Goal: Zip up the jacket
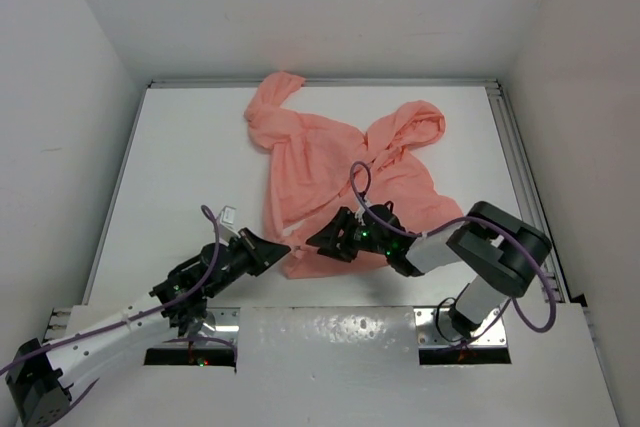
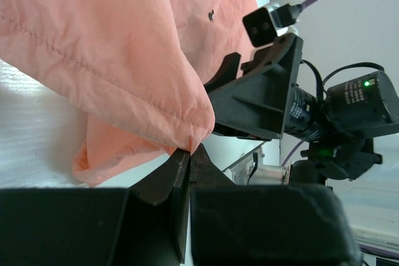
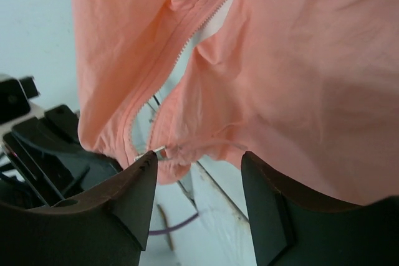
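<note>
Left gripper [image 2: 187, 155] clenched on the hem corner [image 2: 187, 134] of the jacket [image 1: 330, 162], spread on the table [image 1: 180, 167] beyond both fingertips; right gripper [image 3: 199, 179] released, 2 fingers apart, parted zipper [image 3: 187, 48] running away from the gap, metal pull [image 3: 159, 151] just off 1 fingertip.

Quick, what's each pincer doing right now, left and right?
Left pincer: shut, pinching the jacket at its hem corner.
Right pincer: open, jaws apart by the zipper, gripping nothing.
</note>
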Available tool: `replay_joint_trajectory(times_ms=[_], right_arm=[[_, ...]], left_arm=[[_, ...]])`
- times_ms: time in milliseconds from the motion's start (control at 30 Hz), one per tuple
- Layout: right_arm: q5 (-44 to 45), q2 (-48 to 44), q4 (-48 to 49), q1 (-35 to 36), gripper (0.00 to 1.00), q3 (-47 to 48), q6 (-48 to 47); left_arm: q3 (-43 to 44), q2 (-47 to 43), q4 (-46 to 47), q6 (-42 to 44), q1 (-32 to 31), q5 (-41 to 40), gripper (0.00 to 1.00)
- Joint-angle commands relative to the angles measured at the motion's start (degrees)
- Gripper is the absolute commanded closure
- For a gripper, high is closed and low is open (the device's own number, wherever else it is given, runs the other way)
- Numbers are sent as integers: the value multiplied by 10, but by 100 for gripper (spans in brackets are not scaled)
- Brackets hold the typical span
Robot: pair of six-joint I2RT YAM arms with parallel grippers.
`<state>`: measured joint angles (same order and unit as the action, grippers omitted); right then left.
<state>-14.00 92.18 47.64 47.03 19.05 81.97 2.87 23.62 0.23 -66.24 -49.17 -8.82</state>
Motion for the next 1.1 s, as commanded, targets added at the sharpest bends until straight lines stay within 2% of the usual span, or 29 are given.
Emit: replay_joint_trajectory(times_ms=[0, 167, 433, 500, 533, 567, 700, 800, 900, 1067], right_arm=[[27, 23, 94, 10, 44, 20, 69], [32, 75, 119, 22, 37, 40, 106], [28, 123, 175, 33, 38, 51, 156], [32, 118, 165, 35, 46, 56, 147], [35, 114, 161, 35, 53, 55, 143], [40, 109, 161, 36, 68, 52, 140], [63, 63, 127, 35, 88, 46, 92], [90, 21, 76, 38, 93, 38, 49], [126, -12, -16, 41, 100, 42, -6], [173, -58, -66, 46, 100, 45, -50]], left_arm=[[-92, -5, 31, 1, -5, 9, 100], [-105, -2, 49, -1, -5, 19, 100], [-98, -9, 42, 11, -5, 23, 100], [-102, -11, 36, 11, -5, 23, 100], [-106, -13, 38, 8, -5, 22, 100], [-110, -16, 41, 5, -5, 24, 100], [-105, -34, 17, 8, -6, 21, 100], [-107, -46, 14, 4, -5, 17, 100], [-100, -45, 6, 14, -5, 14, 100], [-100, -34, 9, 13, -5, 16, 100]])
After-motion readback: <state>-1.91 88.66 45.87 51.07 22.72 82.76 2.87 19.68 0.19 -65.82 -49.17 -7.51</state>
